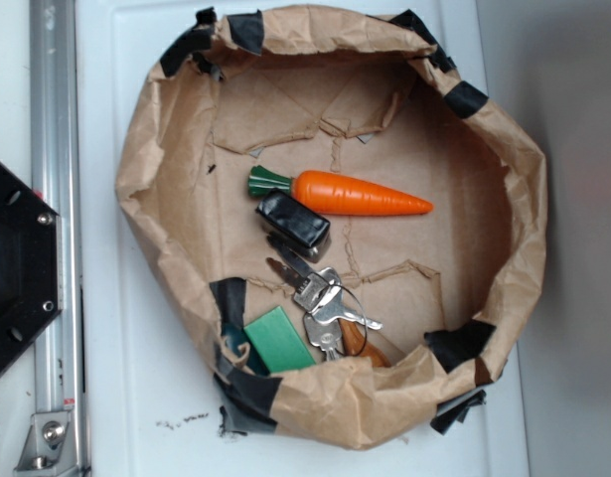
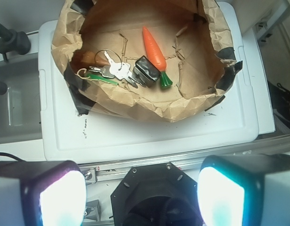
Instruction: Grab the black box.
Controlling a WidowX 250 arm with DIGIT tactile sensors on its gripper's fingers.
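Observation:
The black box [image 1: 293,222] is a small glossy block lying on the floor of a brown paper bin [image 1: 484,129], just below the green end of an orange toy carrot [image 1: 360,195]. In the wrist view the black box [image 2: 145,71] sits left of the carrot [image 2: 153,47]. My gripper [image 2: 142,197] is open and empty, its two bright pads [image 2: 62,200] spread wide at the bottom of the wrist view, high above the robot's base and well short of the bin. The gripper does not show in the exterior view.
A bunch of keys [image 1: 325,303] and a flat green block [image 1: 279,340] lie at the bin's near side. The bin stands on a white lid [image 2: 149,136]. A black octagonal plate [image 2: 156,197] and a metal rail [image 1: 55,238] lie beside it.

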